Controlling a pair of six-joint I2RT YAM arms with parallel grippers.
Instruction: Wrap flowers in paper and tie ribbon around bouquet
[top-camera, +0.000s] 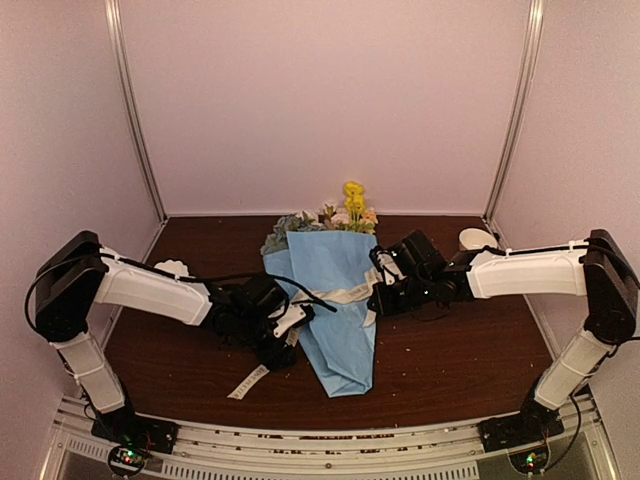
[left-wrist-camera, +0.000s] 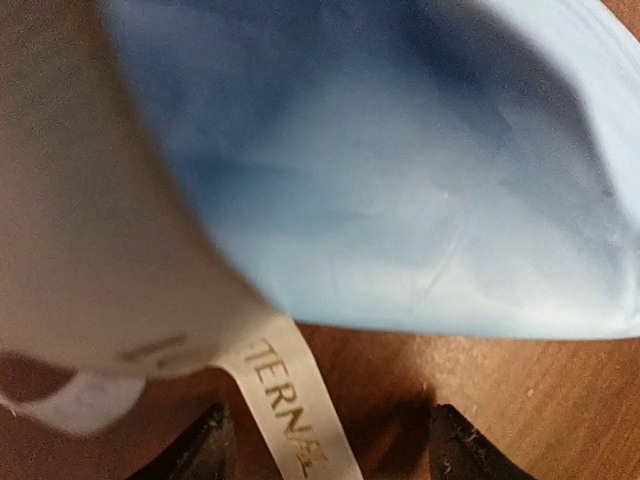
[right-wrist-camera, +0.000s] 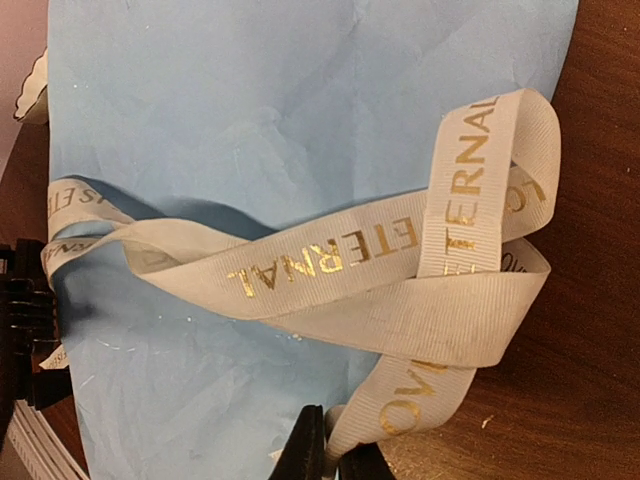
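the bouquet (top-camera: 338, 330) lies mid-tabletop (top-camera: 450, 360), flowers (top-camera: 348, 212) poking out its far end, so the wrapping looks done. the ribbon (right-wrist-camera: 330, 262) crosses it in a loose loop, not yet knotted. the right tool (right-wrist-camera: 327, 455) is clamped on a ribbon end; the left tool (left-wrist-camera: 328, 445) is at the bouquet's side, gripping nothing.

Bouquet (top-camera: 335, 300) blocks centre; front seemingly passable.

1. Bouquet (top-camera: 335, 320) laid mid table (top-camera: 450, 370), flowers (top-camera: 345, 210) twd far wall (top-camera: 320, 100), narrow end twd near edge
2. Ribbon (top-camera: 342, 294) laid across bouquet's middle; one tail trailed on table, near-left
3. Bowl (top-camera: 172, 268) set far-left, behind left arm (top-camera: 150, 290)
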